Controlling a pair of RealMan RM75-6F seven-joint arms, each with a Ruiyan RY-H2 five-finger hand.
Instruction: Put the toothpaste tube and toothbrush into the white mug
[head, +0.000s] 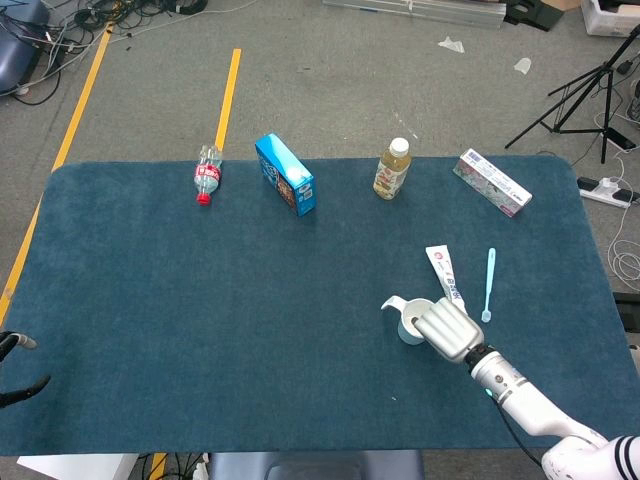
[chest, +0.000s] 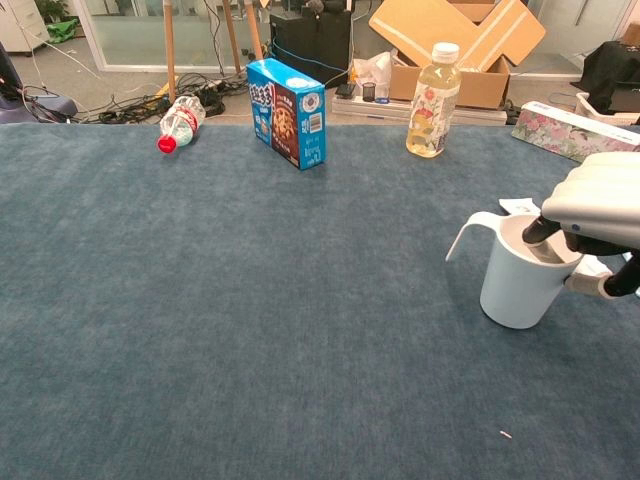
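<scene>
A: The tabletop (chest: 200, 330) wears a matt, napped blue cloth, like carpet. The white mug (chest: 522, 285) looks smooth and faintly glossy.

B: The right hand (head: 448, 331) has a satin, silvery plastic-looking shell. The juice bottle (chest: 434, 88) is clear, shiny plastic; the blue box (chest: 288, 112) is glossy printed card.
</scene>
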